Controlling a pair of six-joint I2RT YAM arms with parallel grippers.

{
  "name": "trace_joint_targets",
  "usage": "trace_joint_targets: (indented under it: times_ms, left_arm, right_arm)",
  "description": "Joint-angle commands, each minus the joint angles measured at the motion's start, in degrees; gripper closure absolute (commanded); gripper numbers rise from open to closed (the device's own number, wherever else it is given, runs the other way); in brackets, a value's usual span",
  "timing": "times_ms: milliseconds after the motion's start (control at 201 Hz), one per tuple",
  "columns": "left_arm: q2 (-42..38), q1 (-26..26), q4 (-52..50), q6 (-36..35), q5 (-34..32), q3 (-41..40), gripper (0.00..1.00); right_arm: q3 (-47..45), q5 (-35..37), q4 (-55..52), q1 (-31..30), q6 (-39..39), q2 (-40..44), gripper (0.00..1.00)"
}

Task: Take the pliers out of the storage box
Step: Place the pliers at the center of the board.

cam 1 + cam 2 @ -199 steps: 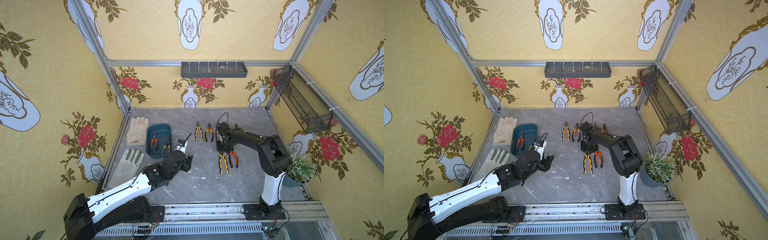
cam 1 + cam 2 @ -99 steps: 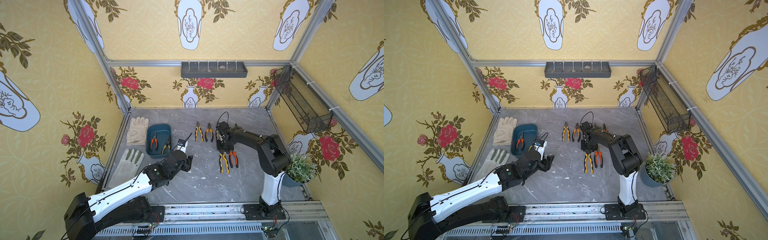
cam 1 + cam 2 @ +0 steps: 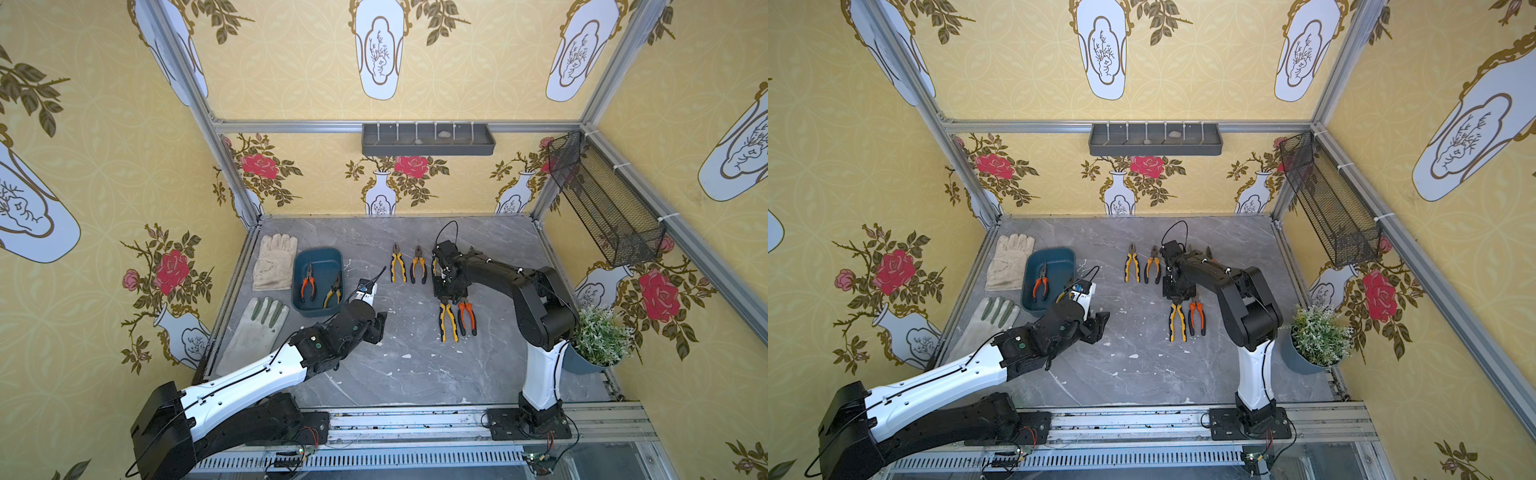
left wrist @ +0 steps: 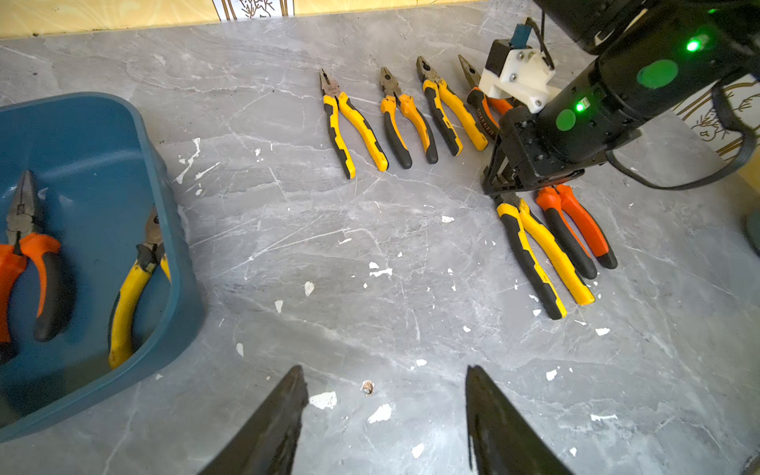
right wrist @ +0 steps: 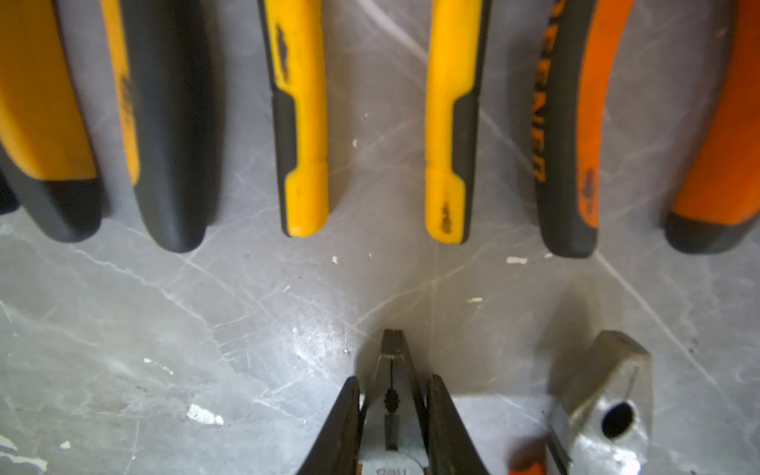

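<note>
The teal storage box (image 3: 318,254) (image 4: 103,135) sits at the table's left and holds two pliers, one orange-handled (image 3: 307,286) and one yellow-handled (image 3: 333,291). Several more pliers lie on the table in a back row (image 3: 397,266) (image 4: 353,123) and a front pair (image 3: 467,318). My right gripper (image 3: 446,296) (image 5: 393,380) is low over the front pair, shut on the metal head of the yellow-and-black pliers (image 3: 448,328) (image 5: 392,357), which rest on the table. My left gripper (image 3: 380,324) (image 4: 386,372) hangs open over bare table, just right of the box, with nothing between its fingers.
Two work gloves (image 3: 274,266) (image 3: 253,332) lie left of the box. A potted plant (image 3: 598,336) stands at the right edge. A black mesh basket (image 3: 606,208) hangs on the right wall and a grey divided tray (image 3: 428,139) on the back wall.
</note>
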State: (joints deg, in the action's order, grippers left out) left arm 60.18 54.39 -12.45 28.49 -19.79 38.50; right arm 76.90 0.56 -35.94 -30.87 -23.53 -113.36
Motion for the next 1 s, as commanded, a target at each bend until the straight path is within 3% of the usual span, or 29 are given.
trace_joint_targets:
  times_ms: [0, 996]
  left_arm:
    - [0.59, -0.01, 1.65, -0.08, 0.54, 0.46, 0.37]
    - [0.9, -0.06, 0.67, 0.0, 1.61, 1.66, 0.4]
  right_arm:
    - [1.06, 0.41, 0.53, 0.02, -0.35, -0.37, 0.74]
    - [3.31, 1.07, 0.37, 0.81, 0.07, -2.49, 0.72]
